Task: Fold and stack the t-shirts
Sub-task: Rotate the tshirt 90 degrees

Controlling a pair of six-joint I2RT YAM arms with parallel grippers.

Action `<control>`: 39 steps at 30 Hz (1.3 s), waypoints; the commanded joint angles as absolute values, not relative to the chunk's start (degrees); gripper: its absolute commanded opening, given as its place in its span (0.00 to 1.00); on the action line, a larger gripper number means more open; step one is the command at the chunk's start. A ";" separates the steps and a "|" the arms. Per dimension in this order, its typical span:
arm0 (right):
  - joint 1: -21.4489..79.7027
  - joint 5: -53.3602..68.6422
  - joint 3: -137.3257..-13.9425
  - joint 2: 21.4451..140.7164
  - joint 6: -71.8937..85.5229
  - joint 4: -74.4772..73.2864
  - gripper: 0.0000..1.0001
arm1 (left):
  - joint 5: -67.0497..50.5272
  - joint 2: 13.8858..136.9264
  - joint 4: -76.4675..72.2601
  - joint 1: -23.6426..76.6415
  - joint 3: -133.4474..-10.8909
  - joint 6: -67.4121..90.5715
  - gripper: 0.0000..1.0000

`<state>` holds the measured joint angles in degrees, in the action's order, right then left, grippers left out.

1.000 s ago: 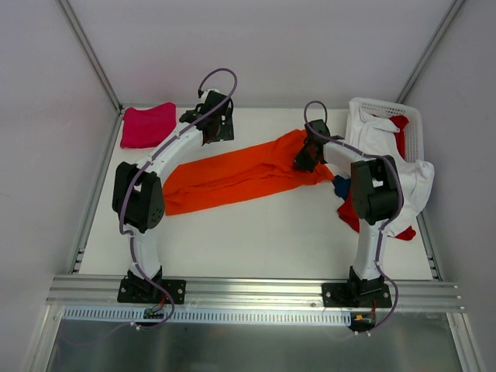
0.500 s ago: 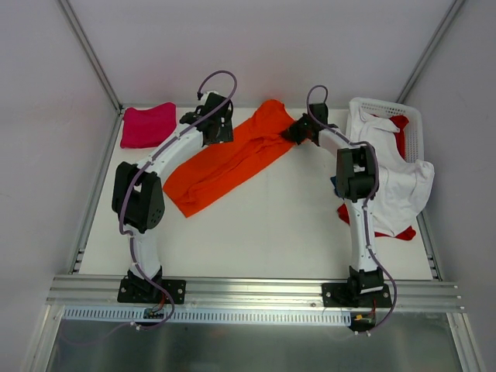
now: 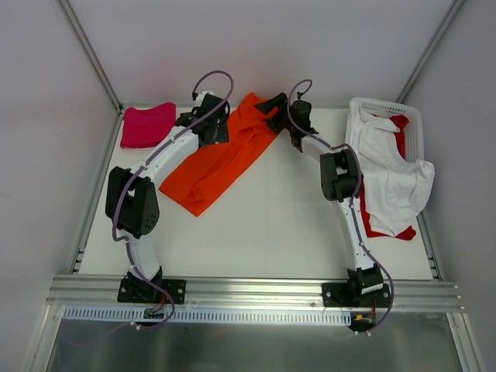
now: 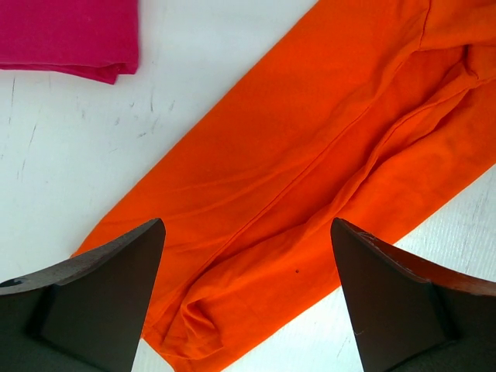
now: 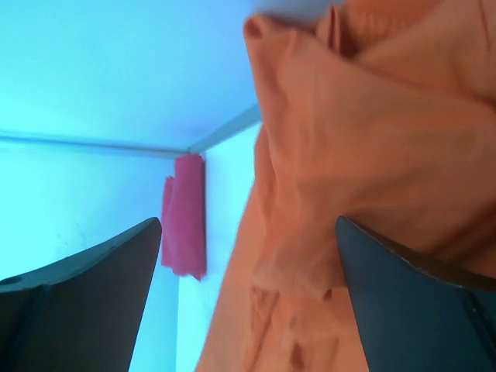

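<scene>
The orange shirt (image 3: 221, 163) lay stretched slantwise on the far part of the table (image 3: 256, 229). The left gripper (image 4: 248, 225) hung above it, fingers spread. The right gripper (image 5: 248, 223), also spread, was at its far end.

The orange shirt (image 4: 310, 178) and pink shirt (image 4: 70, 35) are soft matt cloth. The table (image 4: 77, 155) is matt white, faintly scuffed. The basket (image 3: 415, 132) is plastic, the rail (image 3: 256, 291) brushed metal.
</scene>
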<state>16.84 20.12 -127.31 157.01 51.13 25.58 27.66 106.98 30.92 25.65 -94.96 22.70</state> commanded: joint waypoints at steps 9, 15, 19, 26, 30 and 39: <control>18.28 21.27 -84.25 111.82 38.94 37.36 1.00 | 34.17 98.28 31.03 25.31 -92.82 24.25 0.91; 29.41 22.33 -72.27 103.18 33.58 25.49 0.72 | 35.95 93.17 30.94 25.05 -86.84 30.04 0.92; 35.93 20.66 -71.63 107.92 35.68 22.15 0.01 | 35.60 88.61 30.94 25.05 -81.40 33.66 0.92; 45.61 18.28 -81.20 120.49 37.70 18.37 0.01 | 36.12 80.34 31.11 25.05 -73.84 34.89 0.93; 48.69 17.23 -85.86 124.97 37.71 15.83 0.01 | 36.30 76.21 31.11 25.05 -68.75 35.51 0.93; 50.98 15.82 -87.89 127.09 37.62 15.03 0.00 | 36.12 70.93 31.11 25.05 -63.63 36.74 0.93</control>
